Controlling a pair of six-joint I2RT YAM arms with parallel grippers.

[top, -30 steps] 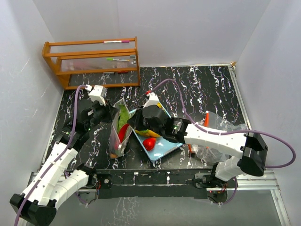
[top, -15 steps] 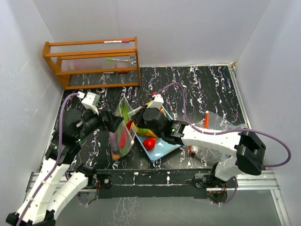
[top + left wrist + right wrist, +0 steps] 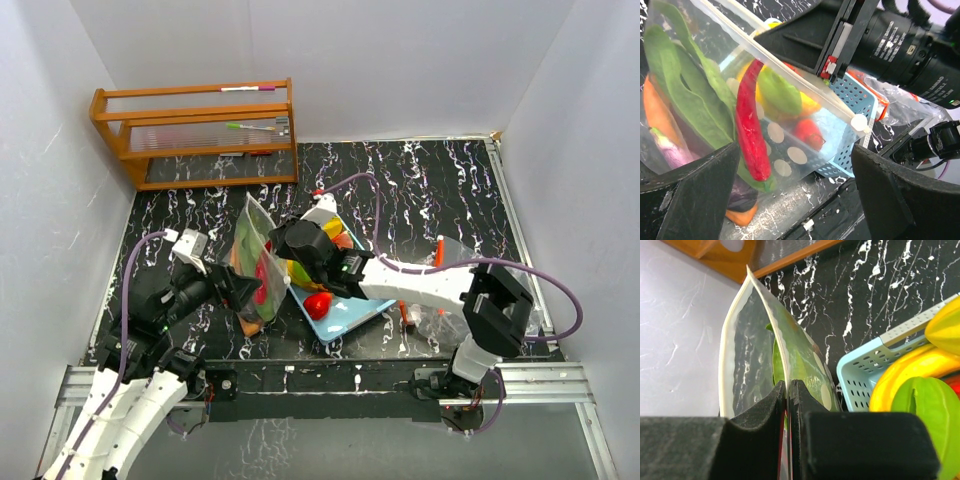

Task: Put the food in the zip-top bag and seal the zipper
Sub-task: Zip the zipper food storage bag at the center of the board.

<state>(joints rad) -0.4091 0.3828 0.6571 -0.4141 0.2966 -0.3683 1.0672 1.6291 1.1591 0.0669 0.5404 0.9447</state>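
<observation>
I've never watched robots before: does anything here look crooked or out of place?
The zip-top bag leans askew, its rim pinched by the right gripper, while a red piece lies unbagged in the blue basket.

From high up and far back, looks down on the whole table (image 3: 430,190). From the left wrist, sits very close beside the zip-top bag (image 3: 780,150). From the right wrist, faces its top edge. Shows bag and blue basket (image 3: 860,380) in all three.
</observation>
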